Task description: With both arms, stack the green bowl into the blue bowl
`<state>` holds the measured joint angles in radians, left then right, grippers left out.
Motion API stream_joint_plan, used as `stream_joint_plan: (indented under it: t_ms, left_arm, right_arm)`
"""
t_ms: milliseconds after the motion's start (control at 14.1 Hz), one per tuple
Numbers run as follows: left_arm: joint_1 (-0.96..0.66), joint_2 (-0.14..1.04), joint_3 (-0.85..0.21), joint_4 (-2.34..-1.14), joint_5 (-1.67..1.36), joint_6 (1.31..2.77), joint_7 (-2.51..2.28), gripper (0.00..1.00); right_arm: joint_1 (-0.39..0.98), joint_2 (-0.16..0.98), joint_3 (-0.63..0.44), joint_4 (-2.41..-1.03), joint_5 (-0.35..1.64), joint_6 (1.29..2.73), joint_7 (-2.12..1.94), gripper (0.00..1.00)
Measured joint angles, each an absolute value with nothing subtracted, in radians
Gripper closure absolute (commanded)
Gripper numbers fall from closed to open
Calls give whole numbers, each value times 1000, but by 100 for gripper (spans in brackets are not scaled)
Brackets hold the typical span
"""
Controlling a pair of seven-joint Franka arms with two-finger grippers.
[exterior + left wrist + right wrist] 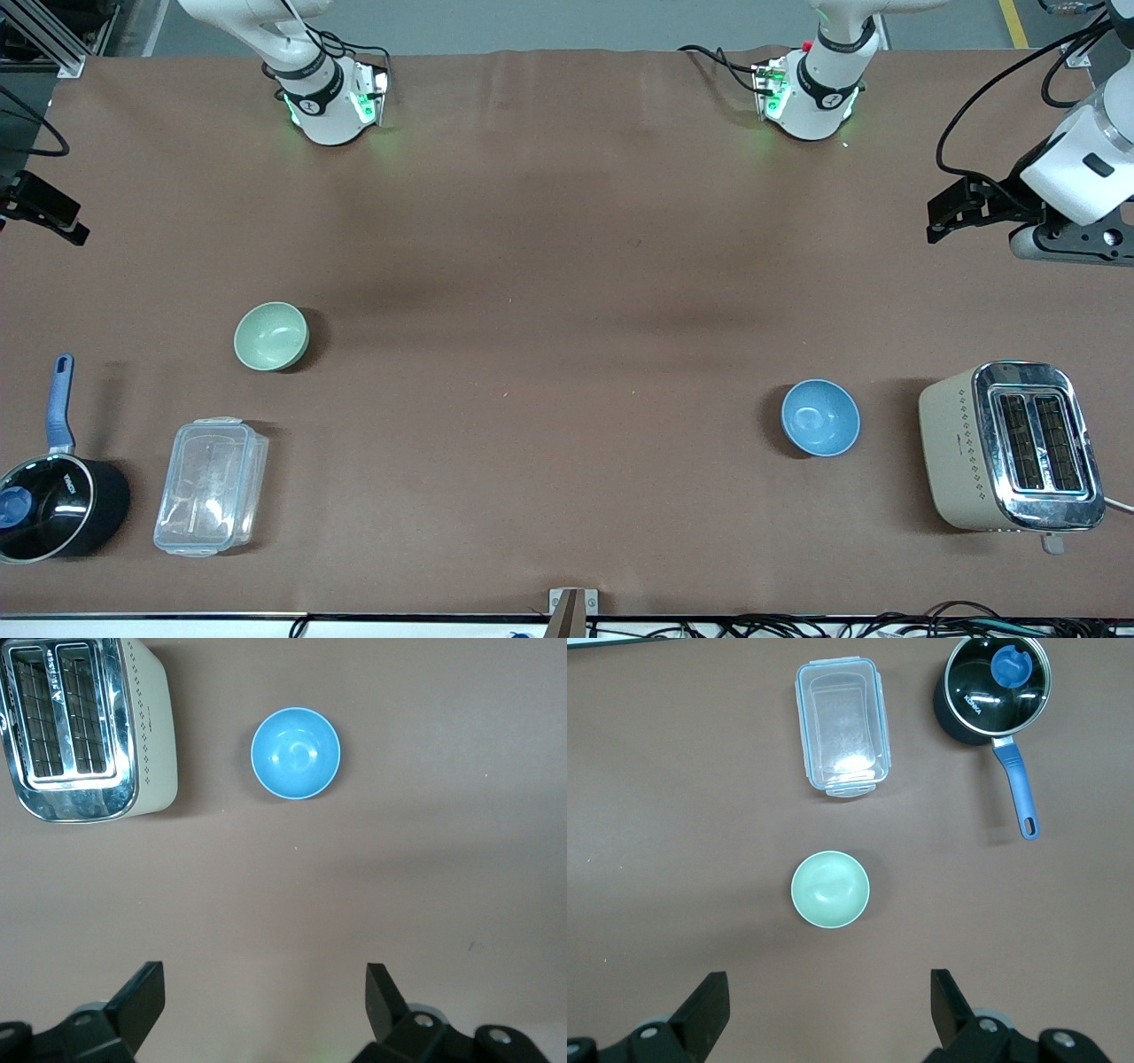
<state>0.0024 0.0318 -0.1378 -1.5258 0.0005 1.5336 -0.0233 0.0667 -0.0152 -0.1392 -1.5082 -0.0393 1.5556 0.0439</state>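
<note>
You are starting at the right arm's end of the table (pixel 549 266). The right tool (pixel 824 1001) is hanging over bare cloth there with its fingers standing wide apart, gripping nothing. One black pot (pixel 53 505), one clear lidded box (pixel 211 487) and one green bowl (pixel 271 336) are sitting there, the bowl upright, empty and farther from the front camera than the box.

You are probably dealing with a light, stiff, smooth bowl that may slip, so pinching its rim wall looks best.

Toward the left arm's end, one blue bowl (pixel 820 417) is sitting upright and empty just beside one toaster (pixel 1010 447), well apart from the green bowl. The left tool (pixel 263 997) is hanging over bare cloth there, fingers likewise apart and empty. Both arms are waiting.
</note>
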Motion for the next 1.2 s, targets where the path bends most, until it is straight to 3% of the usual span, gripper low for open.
stream_joint_plan:
  t_ms: [496, 779, 920, 1062, 1204]
  left_arm:
    - [9, 80, -136, -1533, 19, 1536, -22, 0]
    - [24, 373, -130, -1552, 35, 1743, -19, 0]
    - [30, 519, -129, -1548, 49, 1849, -18, 0]
    - [42, 622, -128, -1541, 92, 1958, -18, 0]
    - [65, 683, -128, -1533, 101, 2021, -18, 11]
  right_arm:
    - [65, -13, -126, -1507, -38, 1547, 43, 0]
    - [60, -1, -132, -1642, -38, 1550, 9, 0]
    - [35, 11, -136, -1790, -38, 1686, -31, 0]
    - [11, 24, -139, -1978, -38, 1920, -74, 0]
    - [-4, 40, -140, -2141, -38, 2155, -95, 0]
